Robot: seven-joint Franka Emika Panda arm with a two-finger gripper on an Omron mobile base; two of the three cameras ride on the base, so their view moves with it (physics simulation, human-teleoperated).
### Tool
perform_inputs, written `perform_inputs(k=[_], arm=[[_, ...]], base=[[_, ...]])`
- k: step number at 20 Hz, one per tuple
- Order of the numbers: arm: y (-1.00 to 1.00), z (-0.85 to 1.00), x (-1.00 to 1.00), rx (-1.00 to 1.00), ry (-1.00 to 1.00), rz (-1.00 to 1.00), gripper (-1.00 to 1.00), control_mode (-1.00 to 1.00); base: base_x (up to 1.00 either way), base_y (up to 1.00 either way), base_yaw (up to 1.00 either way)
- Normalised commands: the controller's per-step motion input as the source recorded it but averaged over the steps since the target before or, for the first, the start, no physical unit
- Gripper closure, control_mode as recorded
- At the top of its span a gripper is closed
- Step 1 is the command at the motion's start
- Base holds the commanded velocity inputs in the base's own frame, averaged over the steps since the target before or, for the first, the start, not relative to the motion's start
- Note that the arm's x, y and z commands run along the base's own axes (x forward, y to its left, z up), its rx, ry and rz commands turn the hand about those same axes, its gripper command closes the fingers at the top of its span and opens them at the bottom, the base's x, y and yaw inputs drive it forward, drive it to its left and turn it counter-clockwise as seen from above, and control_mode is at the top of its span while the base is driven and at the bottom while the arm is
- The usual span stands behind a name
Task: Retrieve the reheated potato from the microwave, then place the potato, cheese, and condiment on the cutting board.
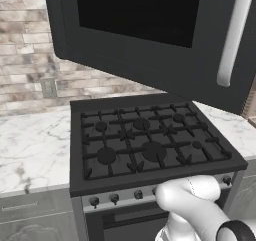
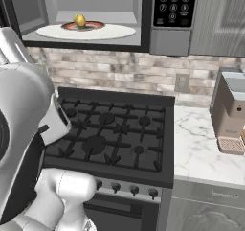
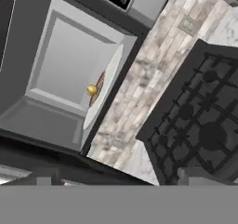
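Note:
The microwave (image 2: 162,40) hangs above the stove with its door (image 1: 150,30) swung wide open, its silver handle (image 1: 232,40) at the right. Inside, the pale-yellow potato (image 2: 79,20) rests on a small red plate (image 2: 93,25) on the white turntable (image 2: 115,32). The rolled hand view looks into the cavity from a distance, with the potato (image 3: 91,89) well ahead of my gripper (image 3: 123,176). Its fingertips (image 3: 46,177) stand far apart, open, with nothing between them. The cheese, condiment and cutting board are out of view.
A black gas stove (image 2: 115,129) with knobs along its front sits below the microwave. Marble counter (image 1: 30,150) runs on both sides. A boxy coffee machine (image 2: 229,115) stands on the right counter (image 2: 201,148). The open door overhangs the stove's left half.

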Motion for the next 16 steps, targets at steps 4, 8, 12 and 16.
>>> perform_inputs(k=[4,8,12,16], arm=[[-0.03,-0.32,0.73,0.42,0.0,0.0,-1.0,-1.0],[0.14,-0.26,0.72,0.37,-0.03,0.0,-1.0,-1.0],[0.1,-0.11,0.74,0.34,0.0,0.01,-1.0,-1.0],[0.14,0.0,0.48,0.17,0.0,0.06,-1.0,-1.0]], base=[[0.0,0.0,0.0],[0.0,0.0,0.0],[0.0,0.0,0.0],[0.0,0.0,0.0]])
